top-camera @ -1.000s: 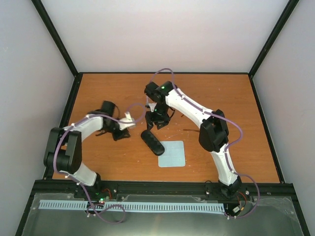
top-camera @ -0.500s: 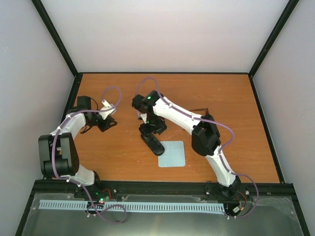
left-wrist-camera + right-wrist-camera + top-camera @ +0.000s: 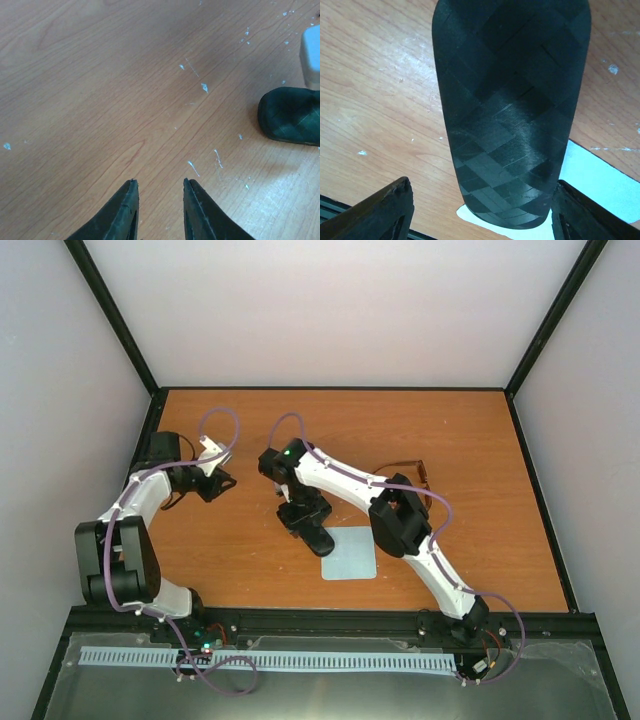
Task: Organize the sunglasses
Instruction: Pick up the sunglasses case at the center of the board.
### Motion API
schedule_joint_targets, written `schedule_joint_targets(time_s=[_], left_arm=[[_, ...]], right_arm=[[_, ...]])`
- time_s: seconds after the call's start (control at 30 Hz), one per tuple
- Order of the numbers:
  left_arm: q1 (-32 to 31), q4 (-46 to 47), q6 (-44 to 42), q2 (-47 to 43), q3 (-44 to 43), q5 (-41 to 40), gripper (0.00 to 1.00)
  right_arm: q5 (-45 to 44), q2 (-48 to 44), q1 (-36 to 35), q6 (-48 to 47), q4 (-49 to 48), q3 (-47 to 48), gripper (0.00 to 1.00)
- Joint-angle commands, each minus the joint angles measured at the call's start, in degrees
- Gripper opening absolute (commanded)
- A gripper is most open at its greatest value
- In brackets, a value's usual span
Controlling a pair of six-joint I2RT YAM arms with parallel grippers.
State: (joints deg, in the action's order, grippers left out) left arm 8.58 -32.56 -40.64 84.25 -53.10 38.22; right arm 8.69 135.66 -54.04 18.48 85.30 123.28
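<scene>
The black glasses case (image 3: pixel 316 534) lies closed on the table, its near end over a corner of the pale blue cloth (image 3: pixel 350 553). My right gripper (image 3: pixel 300 512) hangs over the case's far end, open. In the right wrist view the case (image 3: pixel 512 100) fills the gap between the spread fingers (image 3: pixel 387 212), and the cloth (image 3: pixel 602 175) shows under its tip. A thin brown shape, likely the sunglasses (image 3: pixel 417 470), shows partly behind the right forearm. My left gripper (image 3: pixel 216 486) is open and empty over bare wood (image 3: pixel 160 186), with the case's end (image 3: pixel 290 116) to its right.
The wooden table (image 3: pixel 480 440) is ringed by a black frame and pale walls. Small white flecks (image 3: pixel 204 88) dot the wood. A pale object's corner (image 3: pixel 311 55) shows at the right edge of the left wrist view.
My left gripper has drawn back to the left, away from the case. My right gripper has moved nearer, coming down over the case.
</scene>
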Motion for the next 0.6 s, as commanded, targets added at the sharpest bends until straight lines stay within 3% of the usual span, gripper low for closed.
schedule_joint_targets(time_s=[0.0,0.37,0.57], left_arm=[[0.47,1.58,1.5,-2.47,0.1,1.81,0.28],[0.45,2.47,2.99,-3.18,1.31,2.56,0.28],[0.4,2.58,2.9,-3.13,1.47,2.66,0.29]], right_arm=[[-2.08,1.59,-0.28,1.27,0.43,1.43,0.74],[-3.14,3.71,-0.28,1.42,0.8,1.05,0.75],[-3.83,3.82,-0.28,1.5,0.72,0.88,0.67]])
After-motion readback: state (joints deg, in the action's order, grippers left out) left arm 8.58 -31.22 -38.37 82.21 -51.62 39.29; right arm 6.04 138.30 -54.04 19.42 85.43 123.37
